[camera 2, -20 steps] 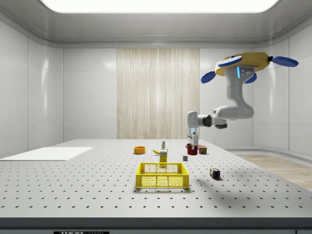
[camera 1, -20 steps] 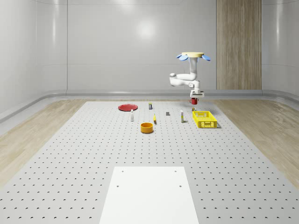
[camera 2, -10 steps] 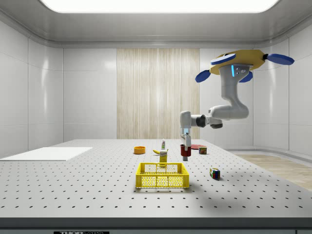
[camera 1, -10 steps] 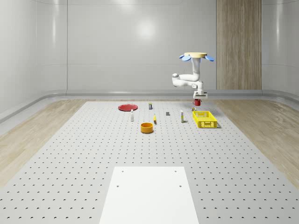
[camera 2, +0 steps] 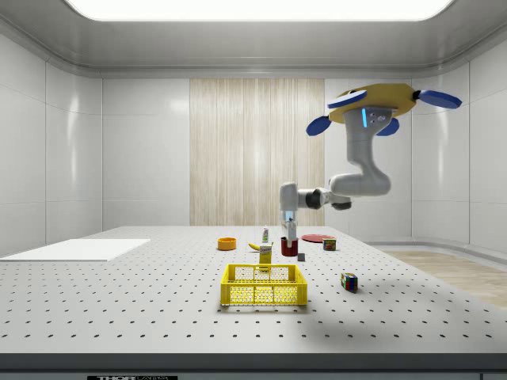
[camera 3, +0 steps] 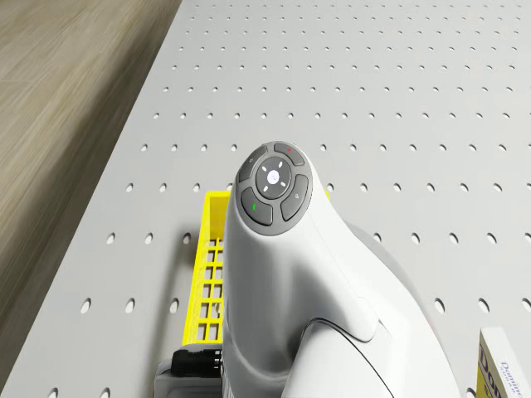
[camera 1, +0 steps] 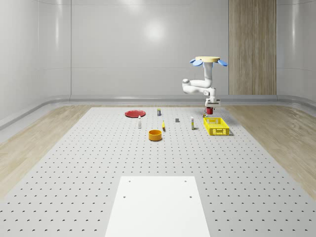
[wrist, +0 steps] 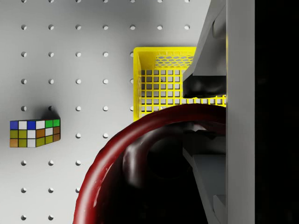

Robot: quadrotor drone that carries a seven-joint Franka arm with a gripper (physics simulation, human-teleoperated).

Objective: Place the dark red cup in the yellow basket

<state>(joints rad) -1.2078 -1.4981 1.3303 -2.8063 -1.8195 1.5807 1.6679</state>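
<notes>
The dark red cup (camera 2: pixel 289 247) hangs upright in the air with my gripper (camera 2: pixel 289 236) shut on its rim. In the whole-scene view the cup (camera 1: pixel 211 110) sits a little above the far end of the yellow basket (camera 1: pixel 216 126). The drone (camera 2: pixel 372 103) hovers high above the table, off to the side view's right of the basket (camera 2: pixel 264 285), its arm reaching down. In the wrist view the cup's rim (wrist: pixel 117 149) is close, a finger (wrist: pixel 205 172) is inside it, and the basket (wrist: pixel 159 84) lies below, partly covered by the cup. The drone view looks past the arm to the basket (camera 3: pixel 211 274).
A Rubik's cube (camera 2: pixel 348 281) lies on the table to the side view's right of the basket. An orange bowl (camera 1: pixel 155 135), a red plate (camera 1: pixel 134 113), small bottles and a carton (camera 2: pixel 265 253) stand beyond. A white sheet (camera 1: pixel 158 205) lies at the near end.
Drone and arm have carried the cup toward the side view's left, a little closer to the basket. The cup has dropped slightly in the whole-scene view.
</notes>
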